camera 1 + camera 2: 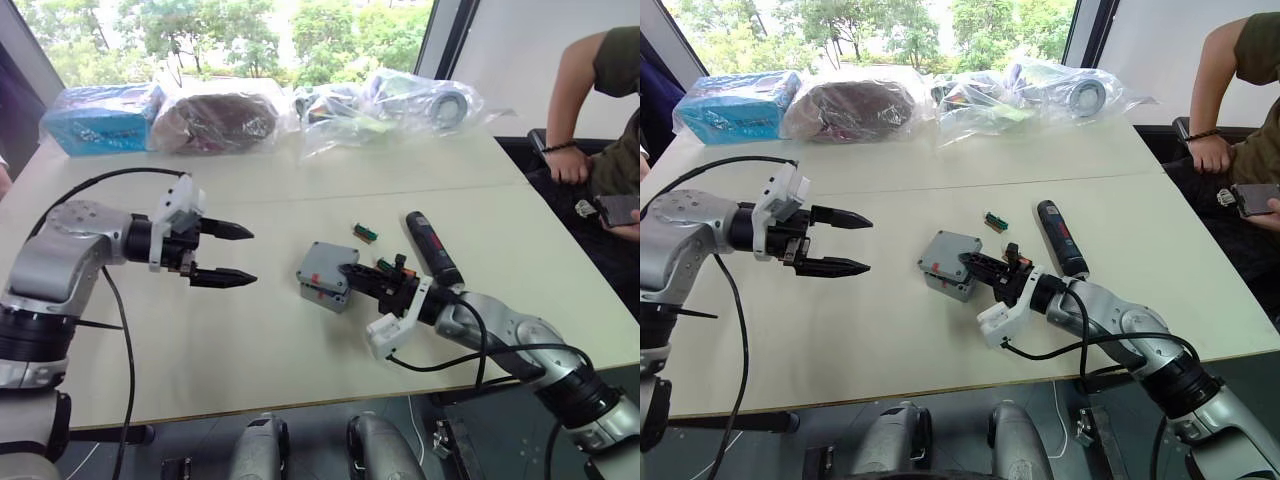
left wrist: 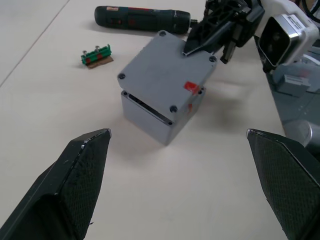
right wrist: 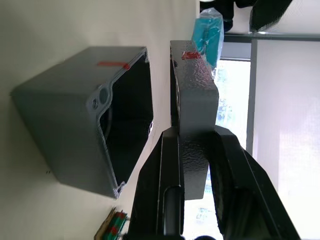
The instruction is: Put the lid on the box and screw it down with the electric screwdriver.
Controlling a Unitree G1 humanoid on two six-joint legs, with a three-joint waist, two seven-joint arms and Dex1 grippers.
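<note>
While my right gripper [image 1: 352,271] reaches low across the table [image 1: 250,340], clamped on the lid [image 2: 167,75] tilted over the box [image 2: 155,117], my left gripper [image 1: 238,254] hovers spread apart; the electric screwdriver [image 1: 432,247] lies just beyond.

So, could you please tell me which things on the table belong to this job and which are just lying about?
Job:
- lid, held in the right tool over the box
- box
- electric screwdriver
- small green-and-red block

Lying about:
- plastic-wrapped bundles along the far edge
- blue packet
</note>
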